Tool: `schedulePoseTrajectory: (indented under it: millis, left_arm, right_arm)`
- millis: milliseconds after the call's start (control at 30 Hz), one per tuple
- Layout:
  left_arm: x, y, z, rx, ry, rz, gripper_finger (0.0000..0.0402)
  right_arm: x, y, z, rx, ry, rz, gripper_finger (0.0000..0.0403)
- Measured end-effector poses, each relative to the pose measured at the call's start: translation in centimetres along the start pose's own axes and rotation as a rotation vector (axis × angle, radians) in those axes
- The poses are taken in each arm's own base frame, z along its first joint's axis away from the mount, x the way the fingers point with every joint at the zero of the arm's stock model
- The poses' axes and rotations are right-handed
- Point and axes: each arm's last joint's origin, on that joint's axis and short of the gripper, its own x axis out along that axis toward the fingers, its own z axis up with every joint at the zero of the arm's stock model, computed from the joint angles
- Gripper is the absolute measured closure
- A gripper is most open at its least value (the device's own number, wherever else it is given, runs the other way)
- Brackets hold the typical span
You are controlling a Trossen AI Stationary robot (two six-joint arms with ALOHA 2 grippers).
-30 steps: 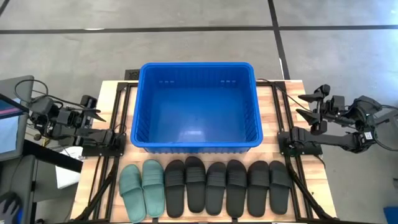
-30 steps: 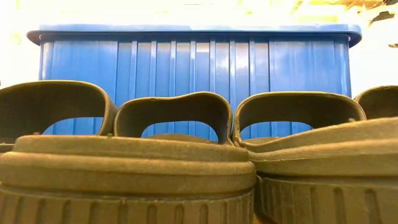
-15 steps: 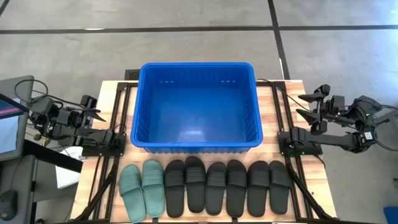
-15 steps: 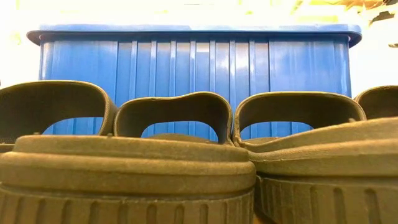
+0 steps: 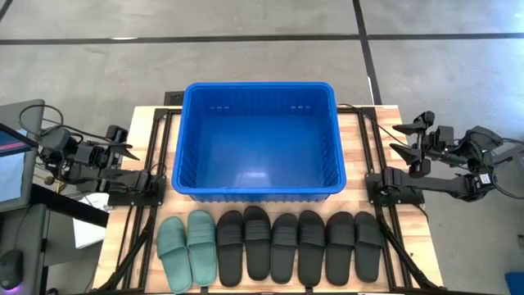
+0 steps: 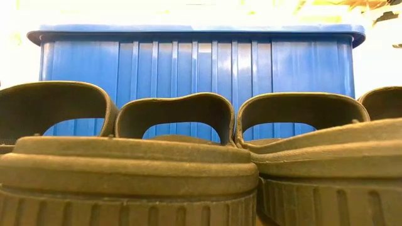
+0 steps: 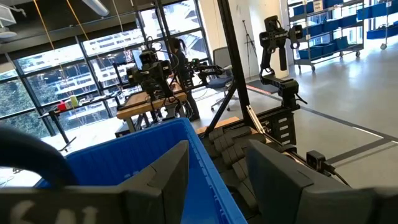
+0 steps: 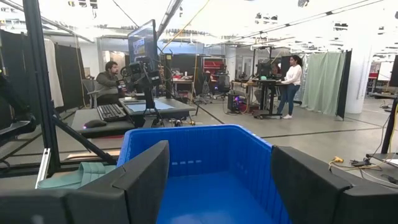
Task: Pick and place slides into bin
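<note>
The bin [image 5: 260,141] sits on the bench [image 5: 372,139] between the 2 arms, its long axis running from one arm toward the other, open side up and holding nothing.

The slides [image 5: 270,246] — 8 of them — lie in one row along the bench's near edge, just beside the bin's front wall but apart from it. Each one's long axis runs crosswise to the bin's. In the high view the 2 green slides [image 5: 187,249] are at the end nearer the left arm and the 6 black slides [image 5: 299,244] fill the rest. They lie side by side, touching or nearly so, soles down, straps up. In the low view the arched straps stand in front of the bin's ribbed wall.

The left gripper [image 5: 123,152] hangs off the bench's left edge, its fingers [image 7: 283,177] parted with nothing between them; the bin is ahead of them. The right gripper [image 5: 409,139] hangs off the right edge — its fingers [image 8: 311,180] are spread wide and empty, the bin's interior ahead. All slides are well apart from both.
</note>
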Motion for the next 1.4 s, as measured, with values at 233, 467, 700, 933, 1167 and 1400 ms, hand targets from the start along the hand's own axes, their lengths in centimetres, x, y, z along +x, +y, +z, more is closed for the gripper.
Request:
schedulePoseTrajectory:
  millis: [233, 467, 700, 933, 1167, 1400]
  left_arm:
    - [0.0, 0.0, 0.1, 0.001, -0.013, 0.003, 0.0252]
    - [0.0, 0.0, 0.3, -0.263, -0.028, -0.002, 0.0252]
    - [0.0, 0.3, 0.2, -0.453, -0.031, 0.069, 0.0252]
    - [0.1, 0.1, 0.3, -0.490, -0.030, 0.002, 0.0252]
    - [0.1, 0.7, 0.1, -0.602, -0.042, 0.229, 0.0252]
    - [1.4, 0.7, -1.6, -0.595, 0.043, 0.339, 0.0252]
  right_arm:
    - [0.0, 0.0, 0.0, 0.000, 0.000, 0.000, 0.0137]
    - [0.0, 0.0, 0.0, 0.000, 0.000, 0.000, 0.0137]
    - [0.0, 0.0, 0.0, 0.000, -0.001, 0.000, 0.0137]
    - [0.0, 0.0, 0.0, 0.000, -0.001, 0.000, 0.0137]
    - [0.0, 0.0, 0.0, -0.138, -0.001, 0.000, 0.0137]
    - [0.0, 0.0, 0.2, -0.277, -0.017, 0.002, 0.0137]
